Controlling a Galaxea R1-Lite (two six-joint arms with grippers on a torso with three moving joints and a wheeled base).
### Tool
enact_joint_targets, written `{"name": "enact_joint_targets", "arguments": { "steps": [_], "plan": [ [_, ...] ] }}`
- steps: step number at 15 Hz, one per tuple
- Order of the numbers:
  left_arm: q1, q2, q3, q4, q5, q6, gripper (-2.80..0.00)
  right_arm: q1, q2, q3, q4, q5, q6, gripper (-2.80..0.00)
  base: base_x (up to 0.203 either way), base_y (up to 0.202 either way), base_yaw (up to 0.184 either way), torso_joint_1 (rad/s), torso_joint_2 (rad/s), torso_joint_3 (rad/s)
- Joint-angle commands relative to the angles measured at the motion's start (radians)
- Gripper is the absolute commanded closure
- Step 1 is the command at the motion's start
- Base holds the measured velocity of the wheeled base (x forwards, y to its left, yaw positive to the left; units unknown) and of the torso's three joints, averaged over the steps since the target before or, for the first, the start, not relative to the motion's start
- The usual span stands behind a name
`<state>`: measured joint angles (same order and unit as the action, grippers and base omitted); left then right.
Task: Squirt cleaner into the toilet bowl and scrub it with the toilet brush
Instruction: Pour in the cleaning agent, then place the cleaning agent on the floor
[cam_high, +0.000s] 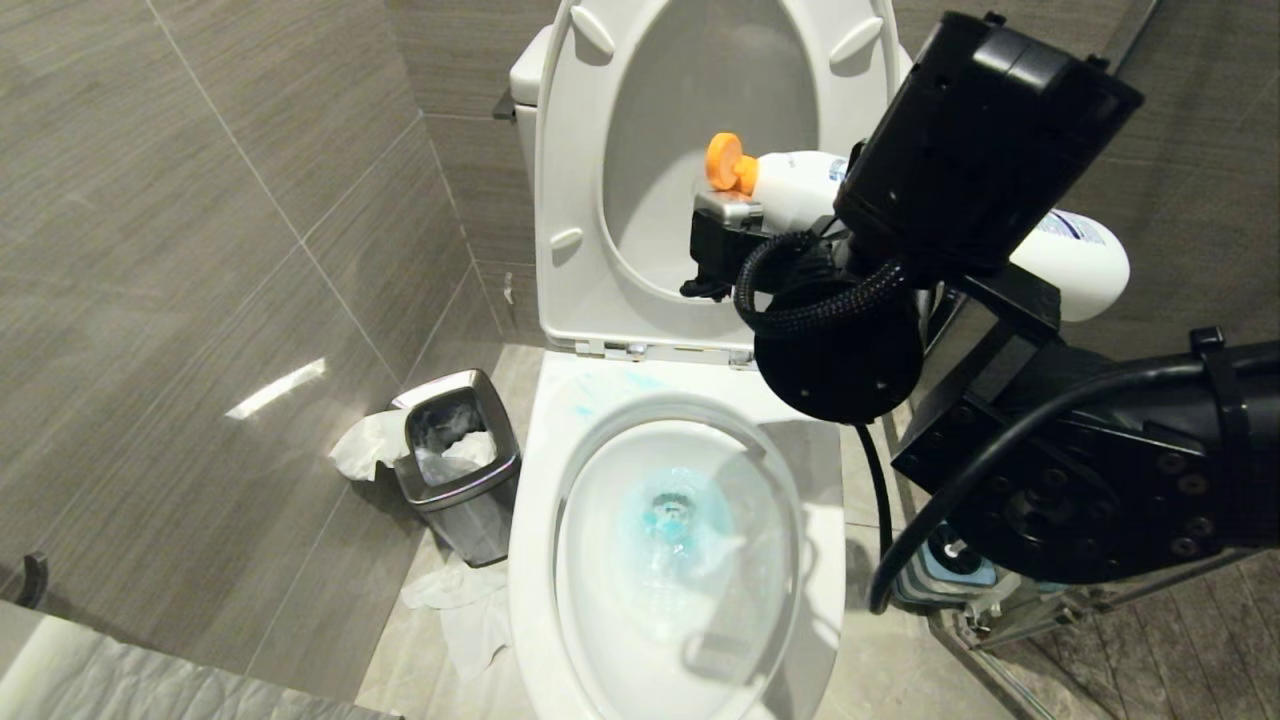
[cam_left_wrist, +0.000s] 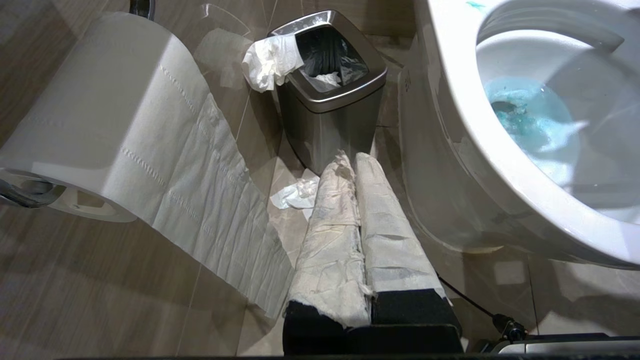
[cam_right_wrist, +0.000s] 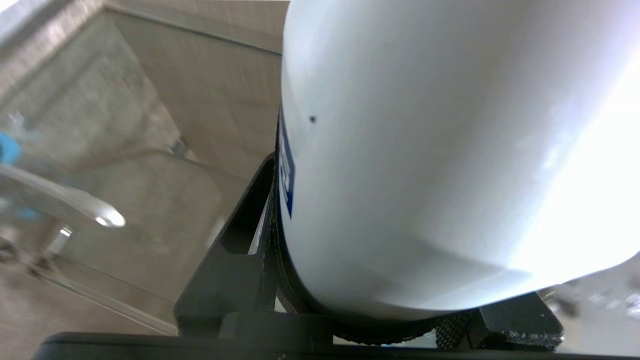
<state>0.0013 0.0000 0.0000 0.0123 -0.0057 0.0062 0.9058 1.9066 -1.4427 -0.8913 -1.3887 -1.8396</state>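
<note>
The white toilet bowl (cam_high: 540, 560) stands open, its seat and lid (cam_high: 580, 200) raised. Turquoise cleaner (cam_high: 672, 520) tints the water round the drain, and pale teal streaks mark the back rim (cam_high: 590, 395). My right gripper (cam_right_wrist: 372, 285) is shut on a white cleaner bottle (cam_high: 795, 185) with an orange cap, held roughly level above the bowl's back right. The toilet brush's blue-and-grey holder (cam_high: 955, 570) sits on the floor right of the bowl; a slim white handle (cam_right_wrist: 65, 202) shows blurred in the right wrist view. My left gripper (cam_left_wrist: 354, 160), its fingers wrapped in white paper, hangs shut and empty, low beside the bowl.
A small steel waste bin (cam_high: 460, 460) stuffed with paper stands left of the toilet, with crumpled tissue (cam_high: 470, 610) on the floor before it. A toilet paper roll (cam_left_wrist: 100, 120) hangs close to my left gripper. A glass partition's frame (cam_high: 1000, 640) runs along the right.
</note>
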Motion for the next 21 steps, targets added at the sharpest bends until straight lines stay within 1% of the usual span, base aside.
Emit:
{"name": "enact_joint_targets", "arguments": {
  "steps": [1,7,10,14,16,18,20,21],
  "plan": [
    [0.000,0.002,0.002,0.000,0.000,-0.002,0.00,0.001,0.013,0.000,-0.065,-0.007,-0.013,0.00,0.000,0.000,0.000,0.000,0.00,0.000],
    [-0.001,0.002,0.002,0.000,0.000,-0.003,0.00,0.004,-0.004,-0.048,-0.106,-0.018,-0.016,0.00,0.000,0.000,0.000,0.000,0.00,0.000],
    [0.000,0.002,0.002,0.000,0.000,-0.003,0.00,0.006,-0.003,-0.091,-0.193,-0.018,-0.017,0.00,0.000,0.000,0.000,0.000,0.00,0.000],
    [0.000,0.002,0.002,0.000,0.000,-0.003,0.00,0.010,-0.032,-0.128,-0.211,0.014,-0.018,0.00,0.000,0.000,0.000,0.000,0.00,0.000],
    [0.000,0.002,0.002,0.000,0.000,-0.003,0.00,0.010,-0.043,-0.123,-0.208,0.053,-0.017,0.00,0.000,0.000,0.000,0.000,0.00,0.000],
    [0.000,0.002,0.002,0.000,0.000,-0.003,0.00,0.010,-0.061,-0.123,-0.181,0.056,-0.014,0.00,0.000,0.000,0.000,0.000,0.00,0.000],
    [0.000,0.002,0.002,0.000,0.000,-0.003,0.00,0.007,-0.100,-0.119,-0.110,0.052,-0.007,0.00,0.000,0.000,0.000,0.000,0.00,0.000],
    [0.000,0.002,0.002,0.000,0.000,-0.003,0.00,0.004,-0.119,-0.118,-0.053,0.056,0.002,0.00,0.000,0.000,0.000,0.000,0.00,0.000]
  ]
}}
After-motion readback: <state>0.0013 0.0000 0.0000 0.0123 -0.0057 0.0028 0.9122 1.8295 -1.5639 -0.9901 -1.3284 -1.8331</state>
